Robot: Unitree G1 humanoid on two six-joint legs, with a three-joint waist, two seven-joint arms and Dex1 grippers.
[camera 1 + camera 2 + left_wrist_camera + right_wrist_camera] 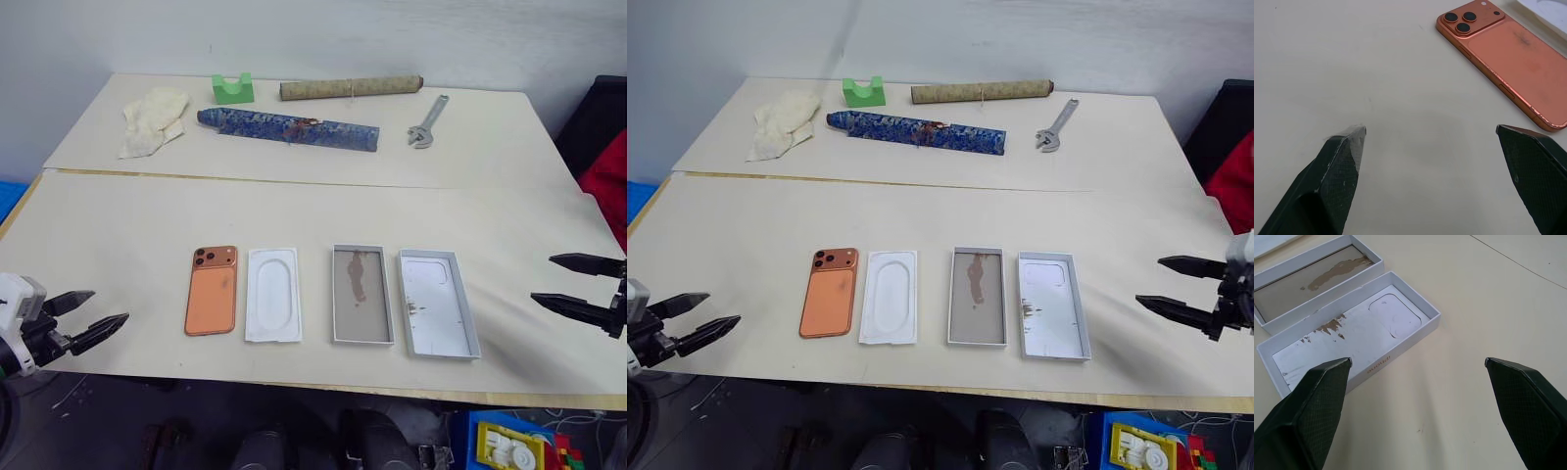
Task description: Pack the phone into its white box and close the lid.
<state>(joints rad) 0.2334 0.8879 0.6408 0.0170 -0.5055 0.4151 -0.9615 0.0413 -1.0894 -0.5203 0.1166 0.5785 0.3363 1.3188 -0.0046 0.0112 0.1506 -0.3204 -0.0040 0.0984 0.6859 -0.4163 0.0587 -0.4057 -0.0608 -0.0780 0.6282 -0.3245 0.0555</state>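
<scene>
Both tools wide and empty: my left tool (96,315) nearest the phone (212,290), lying flat beside the white box (361,294); I'd pinch its long edges squarely, right tool (573,284) waiting by the lid (438,303)

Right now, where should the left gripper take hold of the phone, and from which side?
Probably across its long edges near the middle, from above: the phone lies flat, camera side up, too thin to grip otherwise. The open left gripper is nearest.
</scene>
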